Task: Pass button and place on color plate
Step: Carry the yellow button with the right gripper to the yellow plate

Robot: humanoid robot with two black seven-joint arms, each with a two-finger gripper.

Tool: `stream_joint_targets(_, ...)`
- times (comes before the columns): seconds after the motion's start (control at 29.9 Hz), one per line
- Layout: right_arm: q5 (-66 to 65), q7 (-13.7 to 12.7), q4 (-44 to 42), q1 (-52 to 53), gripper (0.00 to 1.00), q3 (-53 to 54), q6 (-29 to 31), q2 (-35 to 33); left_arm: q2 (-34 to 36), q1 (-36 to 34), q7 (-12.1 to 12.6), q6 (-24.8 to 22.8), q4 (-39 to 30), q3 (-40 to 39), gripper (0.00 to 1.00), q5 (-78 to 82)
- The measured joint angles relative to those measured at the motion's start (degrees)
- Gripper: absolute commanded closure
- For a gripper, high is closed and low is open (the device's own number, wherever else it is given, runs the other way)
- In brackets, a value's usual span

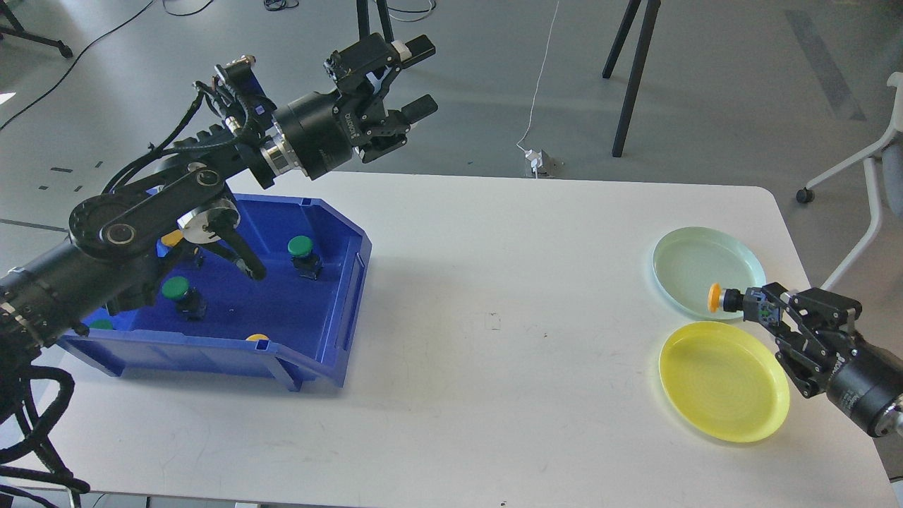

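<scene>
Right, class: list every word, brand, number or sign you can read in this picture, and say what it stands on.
"ROBOTIQ", upside down and small, only just legible: on the body of the left gripper.
Smaller print beside it: too small to read.
Right gripper: "ROBOTIQ", small, on its body.
Blue bin, plates, buttons: none.

Floor: smooth grey floor (705, 92), with darker tape marks at the upper right and small dark marks at the far left.
Table: white table (494, 296) with rounded corners, filling most of the view; faint scuffs near its middle.
Tripod legs: black tripod legs (630, 77) stand behind the table's far edge, with another black stand (374, 25) further left.
Cables: a white cable (542, 77) runs down to a white power adapter (538, 164) on the floor; black cables (77, 53) trail at the upper left.
Chair: white chair (864, 176) on castors at the right edge, only partly in view.
Light: even and soft, with pale shadows on the table.
</scene>
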Motion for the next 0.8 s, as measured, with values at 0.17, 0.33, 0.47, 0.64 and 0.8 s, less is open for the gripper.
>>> stream_joint_targets(0.17,-0.4,0.0,-0.7,-4.3,0.94,-1.6,-6.9,-0.4,0.0,0.0,0.0,0.0,0.0,0.2,0.05,-1.3)
stream_joint_targets(0.33,-0.5,0.0,-3.7,-4.2,0.74,-4.4,-8.8,0.4,4.1,-0.5,0.0,0.0,-0.8,0.9,0.05,-1.1)
stream_joint_targets(0.47,-0.5,0.0,-4.9,-3.9,0.61,-4.8,-9.0,2.6,12.6,-0.8,0.0,0.0,-1.8,2.3,0.05,2.5)
stream_joint_targets(0.64,-0.4,0.0,-5.8,-3.4,0.52,-4.8,-9.2,5.1,22.1,-1.9,0.0,0.0,-2.1,4.8,0.05,23.9)
stream_joint_targets(0.8,-0.3,0.0,-5.8,-2.3,0.14,-4.8,-9.1,6.9,28.0,-1.0,0.0,0.0,-1.8,5.5,0.05,44.1)
